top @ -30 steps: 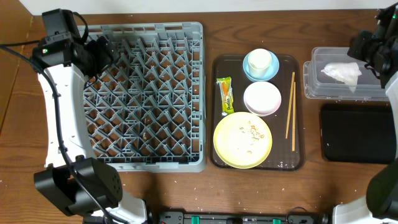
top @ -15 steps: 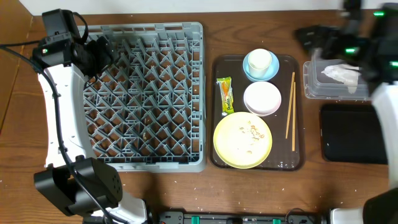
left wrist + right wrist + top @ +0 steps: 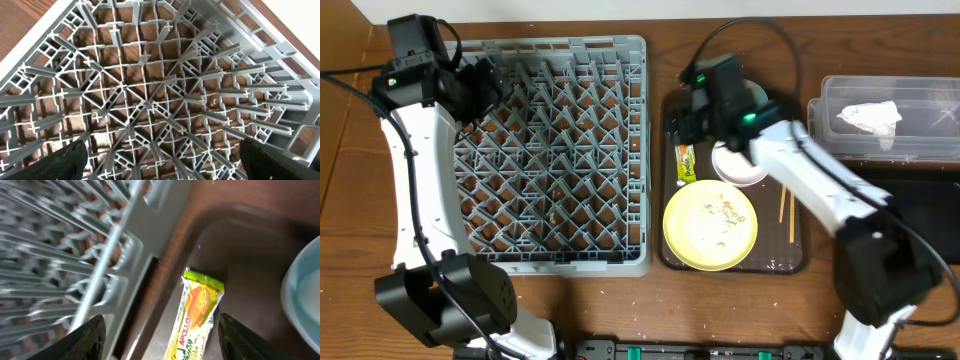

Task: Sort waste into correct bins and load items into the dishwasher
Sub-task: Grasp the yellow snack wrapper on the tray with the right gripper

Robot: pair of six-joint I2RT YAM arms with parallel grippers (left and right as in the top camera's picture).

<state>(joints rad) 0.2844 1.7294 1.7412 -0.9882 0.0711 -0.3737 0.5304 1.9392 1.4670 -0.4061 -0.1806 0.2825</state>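
Observation:
The yellow-green wrapper packet (image 3: 685,160) (image 3: 200,311) lies on the dark brown serving tray (image 3: 670,240). My right gripper (image 3: 680,128) (image 3: 162,341) hovers open just above it, one finger on each side, not touching it. The crumpled paper wad (image 3: 868,117) sits in the clear tub (image 3: 920,150). Crumbs (image 3: 725,210) lie on the pale yellow plate (image 3: 710,225). My right arm partly covers the pinkish-white bowl (image 3: 735,170), the chopsticks (image 3: 783,210) and the light blue bowl (image 3: 306,295). Over the back left corner of the grey dish rack (image 3: 550,150) (image 3: 160,85), my left gripper (image 3: 485,85) (image 3: 165,165) hangs open and empty.
The flat black tray (image 3: 935,210) lies at the right, in front of the clear tub and partly behind my right arm. The rack's raised rim (image 3: 135,245) runs close along the left side of the brown tray (image 3: 240,245).
My right arm swung left from the clear tub to the brown tray and now hangs over the wrapper. The paper wad stays in the tub. The left arm has not moved.

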